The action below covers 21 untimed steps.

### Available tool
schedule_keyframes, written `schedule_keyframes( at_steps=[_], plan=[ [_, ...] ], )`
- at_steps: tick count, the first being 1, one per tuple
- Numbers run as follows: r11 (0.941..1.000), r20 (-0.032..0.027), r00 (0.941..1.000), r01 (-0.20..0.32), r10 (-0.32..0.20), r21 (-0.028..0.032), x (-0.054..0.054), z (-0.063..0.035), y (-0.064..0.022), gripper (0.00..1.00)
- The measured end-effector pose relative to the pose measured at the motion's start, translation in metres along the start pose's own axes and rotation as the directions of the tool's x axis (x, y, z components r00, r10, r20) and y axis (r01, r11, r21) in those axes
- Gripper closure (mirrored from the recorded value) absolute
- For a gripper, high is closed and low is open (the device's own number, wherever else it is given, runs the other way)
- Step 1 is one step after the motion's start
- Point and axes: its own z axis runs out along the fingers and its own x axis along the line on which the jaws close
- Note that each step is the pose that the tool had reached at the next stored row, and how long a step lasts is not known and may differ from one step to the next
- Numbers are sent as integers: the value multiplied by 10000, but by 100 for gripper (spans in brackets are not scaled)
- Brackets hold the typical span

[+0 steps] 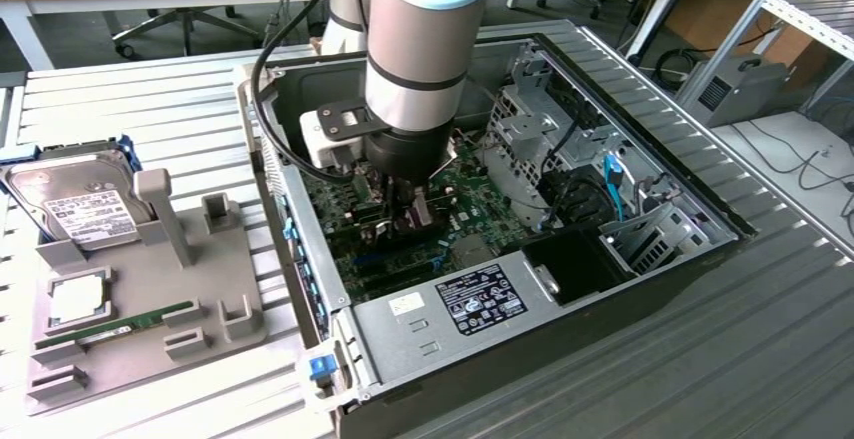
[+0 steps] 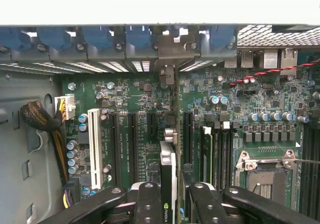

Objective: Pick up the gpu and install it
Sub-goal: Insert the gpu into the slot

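In the wrist view the gpu [image 2: 170,169] is seen edge-on, a thin black card standing upright over the green motherboard [image 2: 135,98]. It lies in line with a long black expansion slot, and its metal bracket [image 2: 169,53] reaches the case's rear slot row. My gripper [image 2: 172,199] is shut on the card, with one black finger [image 2: 147,199] on each side of it. In the exterior view the gripper [image 1: 400,204] sits deep inside the open computer case [image 1: 534,334], low over the board, and the arm hides most of the gpu there.
A grey parts holder [image 1: 200,279] at the exterior view's left carries a hard drive [image 1: 80,204], a processor [image 1: 78,297] and a green RAM stick [image 1: 114,327]. Inside the case are a drive cage [image 1: 534,119], a blue cable [image 1: 614,184], a white slot [image 2: 95,149], a processor socket [image 2: 265,169] and a cable bundle [image 2: 40,121].
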Motion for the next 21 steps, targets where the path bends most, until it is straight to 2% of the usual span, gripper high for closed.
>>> schedule_keyframes(
  at_steps=[21],
  plan=[
    [10000, 1, 10000, -12, 12, 1, -8, 36, 1, 73]
  ],
)
